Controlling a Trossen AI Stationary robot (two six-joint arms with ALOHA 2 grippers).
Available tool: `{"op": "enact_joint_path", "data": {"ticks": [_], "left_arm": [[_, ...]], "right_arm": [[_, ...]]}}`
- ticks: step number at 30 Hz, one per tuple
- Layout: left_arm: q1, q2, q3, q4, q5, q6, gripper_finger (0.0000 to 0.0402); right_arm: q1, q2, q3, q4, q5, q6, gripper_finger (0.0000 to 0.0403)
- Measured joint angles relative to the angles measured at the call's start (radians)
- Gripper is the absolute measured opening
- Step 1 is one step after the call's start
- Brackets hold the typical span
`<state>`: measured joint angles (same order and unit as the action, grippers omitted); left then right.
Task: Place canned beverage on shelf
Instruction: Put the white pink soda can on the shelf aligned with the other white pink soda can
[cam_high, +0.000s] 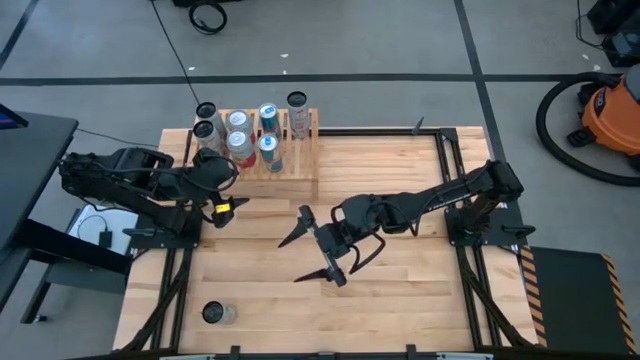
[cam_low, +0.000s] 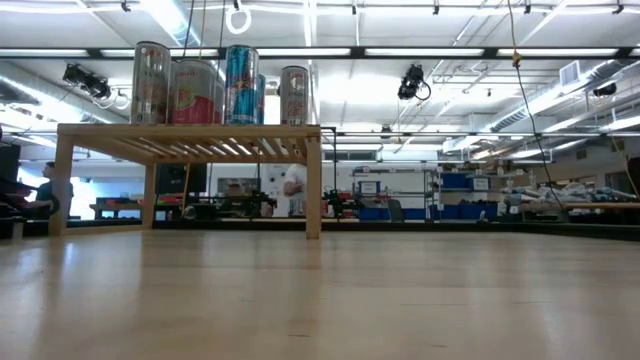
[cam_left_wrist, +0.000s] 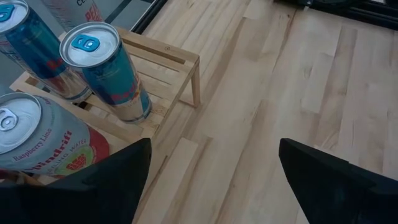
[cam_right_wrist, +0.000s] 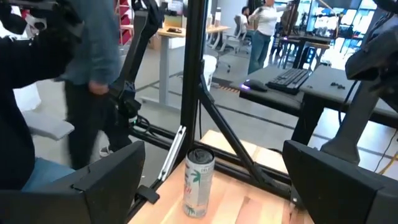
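On the bench (cam_high: 400, 300), the shelf (cam_high: 295, 182) sits at about 11 o'clock from centre in the high view, already carrying several cans, while one loose can (cam_high: 214, 314) stands alone near the 7 o'clock corner, well apart from everything else. The right pincer (cam_high: 322, 250) hangs over mid-bench with its fingers spread wide and nothing between them; the can lies off at its 8 o'clock. The right wrist view looks past those parted fingers straight at that can (cam_right_wrist: 199, 183), upright near the bench edge, so the step in hand looks like the reach for the next can, not yet a grasp. The next move likely calls for travelling toward the corner, dropping so the fingers straddle the can's body, then closing without tipping it off the nearby edge. The left pincer (cam_high: 226, 207) waits just at 7 o'clock of the shelf, fingers also apart and empty, as its wrist view shows by the bare wood between them. That wrist view also gives what the high view cannot: a blue can (cam_left_wrist: 106, 71) and a raspberry-lime can (cam_left_wrist: 40, 140) close up, and free slats at the shelf's corner. The low view shows the shelf (cam_low: 190, 135) as a raised rack with cans (cam_low: 240, 85) upright on top, but neither arm nor the loose can. People show behind the bench in the right wrist view.
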<state>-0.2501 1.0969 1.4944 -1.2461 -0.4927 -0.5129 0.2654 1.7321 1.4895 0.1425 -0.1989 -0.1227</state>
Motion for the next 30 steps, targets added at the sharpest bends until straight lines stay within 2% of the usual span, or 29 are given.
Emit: {"op": "enact_joint_path", "data": {"ticks": [11,20,26,30], "left_arm": [[0.0,0.0,0.0,0.0,0.0,0.001,0.036],[-0.001,-0.057,-0.004,-0.06,-0.001,0.001,0.036],[-0.032,-0.168,-0.148,0.002,0.006,-0.056,0.036],[-0.063,-0.212,-0.277,0.053,0.132,-0.11,0.036]], "right_arm": [[-0.019,-0.001,0.0,-0.024,0.0,-0.01,0.039],[-0.113,-0.051,0.001,-0.111,0.03,-0.039,0.039],[-0.148,-0.051,0.001,-0.142,0.018,0.024,0.039],[-0.146,-0.051,0.001,-0.154,0.02,0.026,0.039]]}}
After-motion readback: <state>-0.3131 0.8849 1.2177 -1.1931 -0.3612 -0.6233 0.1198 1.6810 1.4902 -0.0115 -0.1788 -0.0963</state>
